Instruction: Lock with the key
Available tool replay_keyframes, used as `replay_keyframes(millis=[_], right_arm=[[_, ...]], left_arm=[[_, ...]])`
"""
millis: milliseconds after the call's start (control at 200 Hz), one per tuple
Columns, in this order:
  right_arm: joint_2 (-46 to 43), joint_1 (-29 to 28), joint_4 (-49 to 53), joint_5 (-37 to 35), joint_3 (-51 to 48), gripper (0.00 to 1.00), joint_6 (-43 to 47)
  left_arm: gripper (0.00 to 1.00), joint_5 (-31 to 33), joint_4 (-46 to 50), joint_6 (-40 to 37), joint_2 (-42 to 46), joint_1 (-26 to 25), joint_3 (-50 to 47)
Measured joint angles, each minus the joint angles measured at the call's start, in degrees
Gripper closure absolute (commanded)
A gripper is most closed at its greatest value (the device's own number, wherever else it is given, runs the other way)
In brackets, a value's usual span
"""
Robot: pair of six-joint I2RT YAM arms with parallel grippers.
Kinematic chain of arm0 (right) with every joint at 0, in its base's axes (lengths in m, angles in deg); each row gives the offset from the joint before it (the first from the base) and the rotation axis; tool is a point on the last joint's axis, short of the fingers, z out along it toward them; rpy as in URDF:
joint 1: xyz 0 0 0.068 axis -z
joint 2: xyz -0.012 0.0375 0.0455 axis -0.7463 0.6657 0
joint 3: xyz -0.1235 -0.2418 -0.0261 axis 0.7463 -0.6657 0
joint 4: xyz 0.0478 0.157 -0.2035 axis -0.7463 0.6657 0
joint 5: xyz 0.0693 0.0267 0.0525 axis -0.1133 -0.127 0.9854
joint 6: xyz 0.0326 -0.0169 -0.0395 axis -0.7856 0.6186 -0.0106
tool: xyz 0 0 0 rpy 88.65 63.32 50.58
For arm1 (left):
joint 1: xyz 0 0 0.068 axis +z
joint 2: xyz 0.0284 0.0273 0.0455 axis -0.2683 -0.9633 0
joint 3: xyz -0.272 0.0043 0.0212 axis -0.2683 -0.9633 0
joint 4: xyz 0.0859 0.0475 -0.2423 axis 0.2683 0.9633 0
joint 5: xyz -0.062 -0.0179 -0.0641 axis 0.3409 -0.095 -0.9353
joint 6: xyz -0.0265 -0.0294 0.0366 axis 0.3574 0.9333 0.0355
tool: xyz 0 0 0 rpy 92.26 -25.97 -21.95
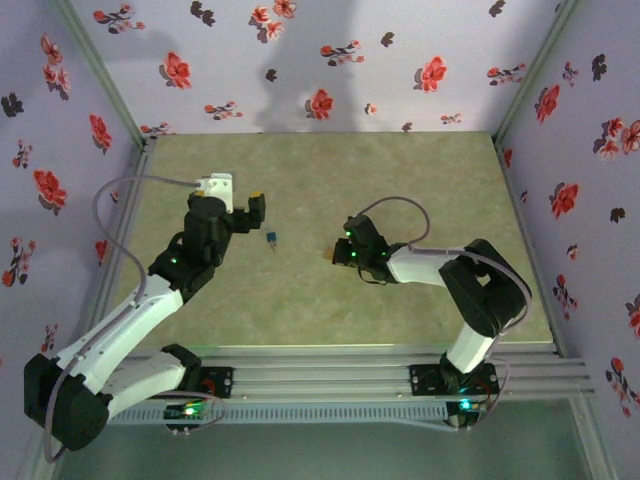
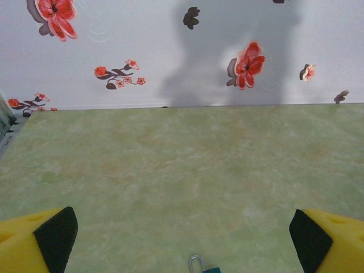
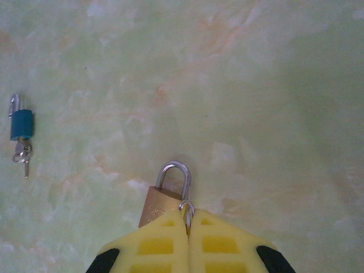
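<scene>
Yellow fingers (image 2: 25, 236) of the left end effector (image 2: 182, 242) occupy the lower corners of the left wrist view. They are spread wide apart and hold nothing. Between them, at the bottom edge of that view, the shackle and top of a blue padlock (image 2: 200, 266) are visible on the green tabletop (image 2: 182, 170).

In the top external view, the blue padlock lies just right of the left end effector, in the gap between the two end effectors and touching neither.

In the right wrist view, the blue padlock lies flat at the left edge, with a bunch of keys (image 3: 23, 154) attached to its lower end. A brass padlock (image 3: 158, 207) lies at bottom centre, well apart from it, with the shackle toward the top of the frame.

The right end effector (image 3: 188, 224) is closed, with its fingers pressed together over the lower part of the brass padlock. A small metal ring (image 3: 186, 207) sits at the seam of the fingertips. Whether the ring is pinched cannot be told.
</scene>
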Motion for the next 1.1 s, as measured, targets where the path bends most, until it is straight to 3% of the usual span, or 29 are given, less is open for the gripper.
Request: replay_keyframes(millis=[750,1100], right_arm=[[2.21,0.94,-0.26,-0.28,1.40,1.00,-3.30],[2.43,2.08,-0.22,0.37,1.40,0.89,-3.41]], left_arm=[[0.00,0.00,0.02,0.00,0.00,0.00,0.00],[0.00,-0.02,0.02,0.00,0.00,0.00,0.00]])
